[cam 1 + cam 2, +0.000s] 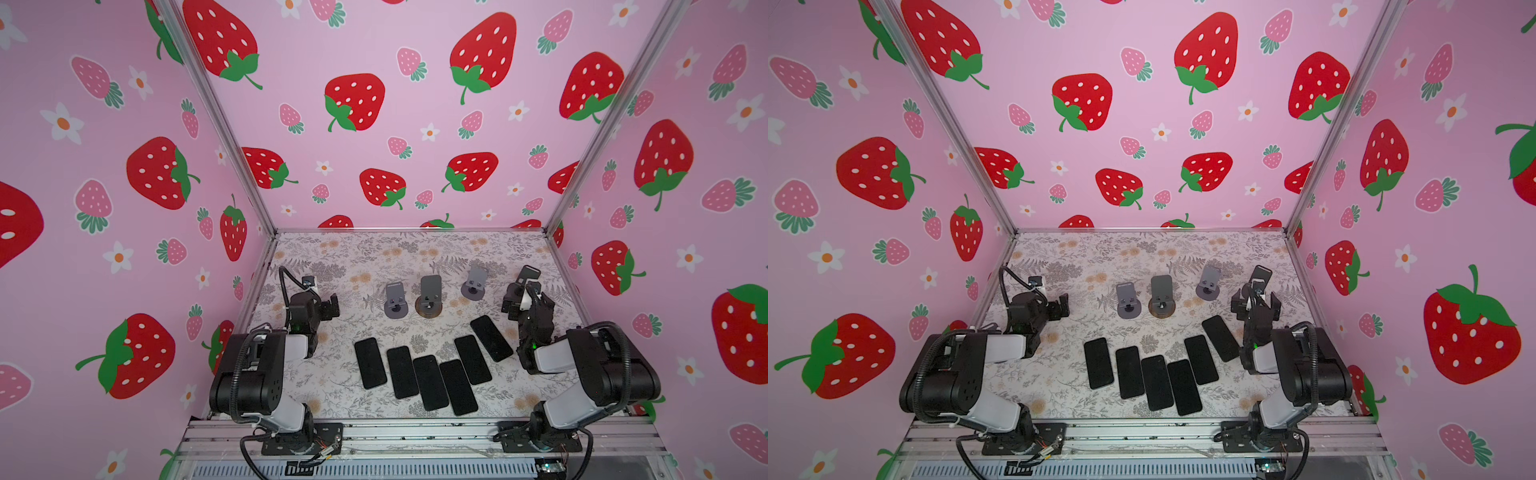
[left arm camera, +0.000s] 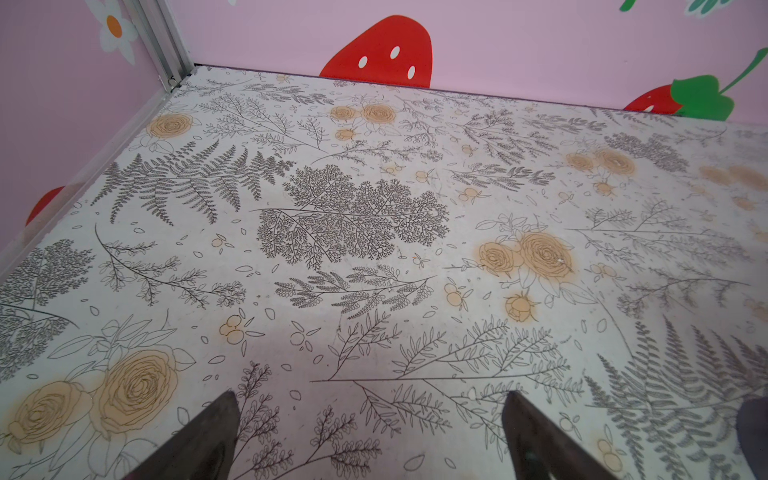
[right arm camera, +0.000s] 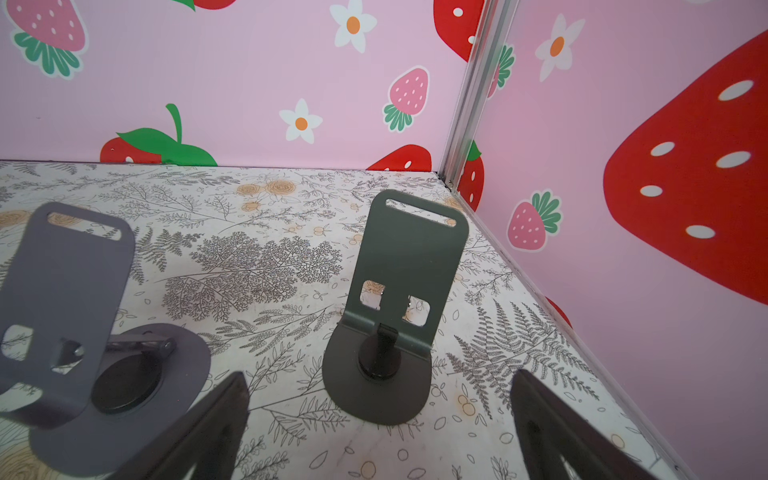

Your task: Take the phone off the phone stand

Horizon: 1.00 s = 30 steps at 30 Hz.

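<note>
- Since all six phones (image 1: 430, 382) lay flat on the table (image 1: 332, 249), fanned side by side in front of the arms, and none of the four phone stands (image 1: 429, 295) at the back carried one, the plainest risk was a grab at nothing: the task looked already done, so any further reach would have aimed at an empty stand
- The right gripper (image 1: 1256, 305) was released, jaws wide and empty, and faced the dark stand (image 3: 409, 266) near the far right corner; a push forward could have tipped its upright plate or shoved the stand against the side wall (image 3: 623, 291)
- Closing there would have pinched the bare plate instead of a phone, and a lift would likely have dragged the whole stand up
- The lighter grey stand (image 3: 66, 299) stood just beside one right finger in the right wrist view, so a sideways swing could have clipped it
- The phones lay close, several edge to edge, and the rightmost one lay just beside the right arm in both top views; a low retreat could have swept it into its neighbours or toward the front rail
- The left gripper (image 1: 330, 307) was also released and empty, over bare table and apart from the leftmost stand (image 1: 395, 301); its danger was small unless it swung inward
</note>
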Each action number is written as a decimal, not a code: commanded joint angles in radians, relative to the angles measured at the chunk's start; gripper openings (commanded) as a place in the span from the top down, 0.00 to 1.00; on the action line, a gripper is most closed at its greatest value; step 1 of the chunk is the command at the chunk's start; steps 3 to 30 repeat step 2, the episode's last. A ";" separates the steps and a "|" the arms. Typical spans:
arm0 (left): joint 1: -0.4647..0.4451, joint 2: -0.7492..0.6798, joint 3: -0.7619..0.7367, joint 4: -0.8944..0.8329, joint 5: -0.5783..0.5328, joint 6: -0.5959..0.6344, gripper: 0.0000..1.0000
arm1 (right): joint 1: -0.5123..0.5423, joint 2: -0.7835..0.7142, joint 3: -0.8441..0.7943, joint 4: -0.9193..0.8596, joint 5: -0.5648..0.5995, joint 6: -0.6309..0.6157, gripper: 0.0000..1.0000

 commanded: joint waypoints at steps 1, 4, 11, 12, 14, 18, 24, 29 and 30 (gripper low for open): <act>-0.003 0.002 0.032 0.007 -0.001 0.021 0.01 | -0.003 -0.006 0.002 0.018 -0.003 0.007 0.00; -0.003 0.002 0.031 0.007 -0.001 0.021 0.01 | -0.003 -0.006 0.002 0.020 -0.002 0.006 0.00; -0.003 0.002 0.031 0.007 -0.001 0.021 0.01 | -0.003 -0.006 0.002 0.020 -0.002 0.006 0.00; -0.003 0.002 0.031 0.007 -0.001 0.021 0.01 | -0.003 -0.006 0.002 0.020 -0.002 0.006 0.00; -0.003 0.002 0.031 0.007 -0.001 0.021 0.01 | -0.003 -0.006 0.002 0.020 -0.002 0.006 0.00; -0.003 0.002 0.031 0.007 -0.001 0.021 0.01 | -0.003 -0.006 0.002 0.020 -0.002 0.006 0.00; -0.003 0.002 0.031 0.007 -0.001 0.021 0.01 | -0.003 -0.006 0.002 0.020 -0.002 0.006 0.00; -0.003 0.002 0.031 0.007 -0.001 0.021 0.01 | -0.003 -0.006 0.002 0.020 -0.002 0.006 0.00; -0.003 0.002 0.031 0.007 -0.001 0.021 0.01 | -0.003 -0.006 0.002 0.020 -0.002 0.006 0.00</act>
